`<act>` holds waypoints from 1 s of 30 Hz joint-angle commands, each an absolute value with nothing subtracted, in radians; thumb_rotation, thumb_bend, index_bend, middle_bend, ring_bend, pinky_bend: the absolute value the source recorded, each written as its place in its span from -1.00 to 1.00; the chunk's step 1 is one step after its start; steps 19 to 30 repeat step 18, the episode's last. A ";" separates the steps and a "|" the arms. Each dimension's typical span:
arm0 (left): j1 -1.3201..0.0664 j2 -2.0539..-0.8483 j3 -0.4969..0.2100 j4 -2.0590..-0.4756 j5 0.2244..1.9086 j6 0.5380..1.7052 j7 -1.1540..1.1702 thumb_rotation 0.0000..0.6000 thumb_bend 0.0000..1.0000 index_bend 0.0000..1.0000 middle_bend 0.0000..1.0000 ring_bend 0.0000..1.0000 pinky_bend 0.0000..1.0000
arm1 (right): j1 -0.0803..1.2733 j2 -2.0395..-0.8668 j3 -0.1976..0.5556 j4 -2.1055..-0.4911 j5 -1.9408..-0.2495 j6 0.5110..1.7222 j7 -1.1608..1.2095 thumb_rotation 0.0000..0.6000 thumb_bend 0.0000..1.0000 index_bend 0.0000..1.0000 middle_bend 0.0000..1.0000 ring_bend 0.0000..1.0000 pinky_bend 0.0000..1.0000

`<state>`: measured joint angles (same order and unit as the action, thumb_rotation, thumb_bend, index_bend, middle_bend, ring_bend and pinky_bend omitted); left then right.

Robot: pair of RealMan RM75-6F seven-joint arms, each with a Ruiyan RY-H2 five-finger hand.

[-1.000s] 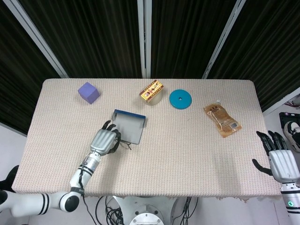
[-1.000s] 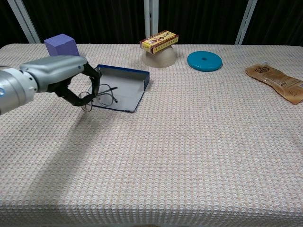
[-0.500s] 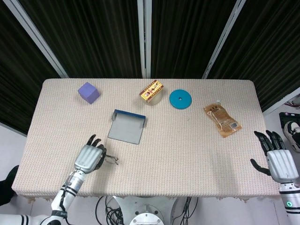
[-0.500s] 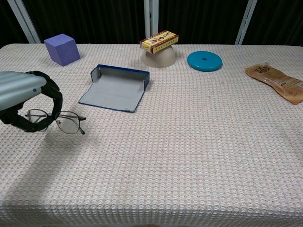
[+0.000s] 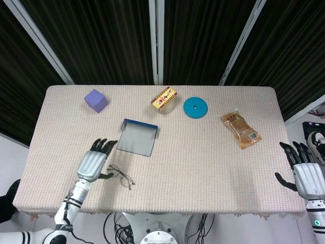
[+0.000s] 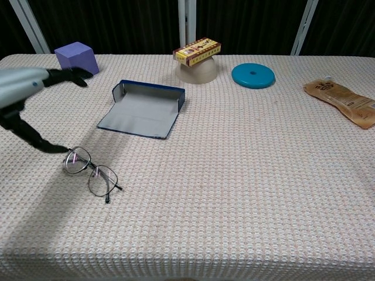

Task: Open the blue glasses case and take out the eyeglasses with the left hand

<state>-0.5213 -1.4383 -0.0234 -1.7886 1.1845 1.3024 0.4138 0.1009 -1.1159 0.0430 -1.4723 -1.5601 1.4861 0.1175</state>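
The blue glasses case (image 5: 137, 139) (image 6: 145, 109) lies open and empty on the table, lid edge toward the back. The eyeglasses (image 5: 121, 176) (image 6: 89, 172) lie flat on the cloth in front of the case, to its left. My left hand (image 5: 94, 161) (image 6: 24, 88) hovers just left of the glasses with fingers spread, holding nothing; its thumb tip is close to the near lens. My right hand (image 5: 306, 175) is off the table's right front corner, fingers apart and empty; the chest view does not show it.
A purple cube (image 5: 95, 100) sits at the back left. A yellow box rests on an upturned bowl (image 5: 164, 100) at the back middle, a teal disc (image 5: 195, 108) beside it, and a brown pouch (image 5: 240, 130) to the right.
The left hand carried the eyeglasses out of the case toward the front left, set them on the cloth and opened. The right hand barely moved.
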 commanded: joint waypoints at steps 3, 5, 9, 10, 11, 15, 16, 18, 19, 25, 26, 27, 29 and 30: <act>-0.401 -1.332 -0.096 -1.662 1.210 1.467 0.261 1.00 -0.82 -0.71 -0.68 -1.00 -1.00 | 0.111 -1.092 0.046 -1.473 -1.545 1.456 0.168 1.00 -0.61 -1.00 -0.71 -1.00 -1.00; -0.359 -1.287 -0.088 -1.627 1.198 1.492 0.245 1.00 -0.82 -0.67 -0.68 -1.00 -1.00 | 0.115 -1.085 0.049 -1.467 -1.538 1.447 0.190 1.00 -0.61 -1.00 -0.71 -1.00 -1.00; -0.275 -1.226 -0.048 -1.595 1.205 1.525 0.178 1.00 -0.82 -0.65 -0.67 -1.00 -1.00 | 0.116 -1.082 0.050 -1.458 -1.544 1.451 0.232 1.00 -0.61 -1.00 -0.71 -1.00 -1.00; -0.255 -1.216 -0.038 -1.594 1.217 1.535 0.152 1.00 -0.82 -0.65 -0.67 -1.00 -1.00 | 0.114 -1.082 0.049 -1.456 -1.549 1.457 0.237 1.00 -0.61 -1.00 -0.71 -1.00 -1.00; -0.229 -1.204 -0.021 -1.592 1.244 1.555 0.114 1.00 -0.82 -0.65 -0.67 -1.00 -1.00 | 0.111 -1.083 0.047 -1.456 -1.557 1.467 0.243 1.00 -0.61 -1.00 -0.71 -1.00 -1.00; -0.153 -1.188 0.037 -1.598 1.338 1.630 0.081 1.00 -0.82 -0.65 -0.67 -1.00 -1.00 | 0.097 -1.088 0.035 -1.461 -1.583 1.498 0.253 1.00 -0.61 -1.00 -0.71 -1.00 -1.00; -0.134 -1.185 0.056 -1.607 1.367 1.650 0.091 1.00 -0.82 -0.65 -0.67 -1.00 -1.00 | 0.092 -1.089 0.029 -1.463 -1.589 1.505 0.248 1.00 -0.61 -1.00 -0.71 -1.00 -1.00; -0.108 -1.185 0.078 -1.619 1.406 1.679 0.113 1.00 -0.82 -0.64 -0.67 -1.00 -1.00 | 0.083 -1.092 0.021 -1.469 -1.596 1.513 0.242 1.00 -0.61 -1.00 -0.71 -1.00 -1.00; -0.108 -1.185 0.078 -1.619 1.406 1.679 0.113 1.00 -0.82 -0.64 -0.67 -1.00 -1.00 | 0.083 -1.092 0.021 -1.469 -1.596 1.513 0.242 1.00 -0.61 -1.00 -0.71 -1.00 -1.00; -0.108 -1.185 0.078 -1.619 1.406 1.679 0.113 1.00 -0.82 -0.64 -0.67 -1.00 -1.00 | 0.083 -1.092 0.021 -1.469 -1.596 1.513 0.242 1.00 -0.61 -1.00 -0.71 -1.00 -1.00; -0.108 -1.185 0.078 -1.619 1.406 1.679 0.113 1.00 -0.82 -0.64 -0.67 -1.00 -1.00 | 0.083 -1.092 0.021 -1.469 -1.596 1.513 0.242 1.00 -0.61 -1.00 -0.71 -1.00 -1.00; -0.108 -1.185 0.078 -1.619 1.406 1.679 0.113 1.00 -0.82 -0.64 -0.67 -1.00 -1.00 | 0.083 -1.092 0.021 -1.469 -1.596 1.513 0.242 1.00 -0.61 -1.00 -0.71 -1.00 -1.00; -0.108 -1.185 0.078 -1.619 1.406 1.679 0.113 1.00 -0.82 -0.64 -0.67 -1.00 -1.00 | 0.083 -1.092 0.021 -1.469 -1.596 1.513 0.242 1.00 -0.61 -1.00 -0.71 -1.00 -1.00; -0.108 -1.185 0.078 -1.619 1.406 1.679 0.113 1.00 -0.82 -0.64 -0.67 -1.00 -1.00 | 0.083 -1.092 0.021 -1.469 -1.596 1.513 0.242 1.00 -0.61 -1.00 -0.71 -1.00 -1.00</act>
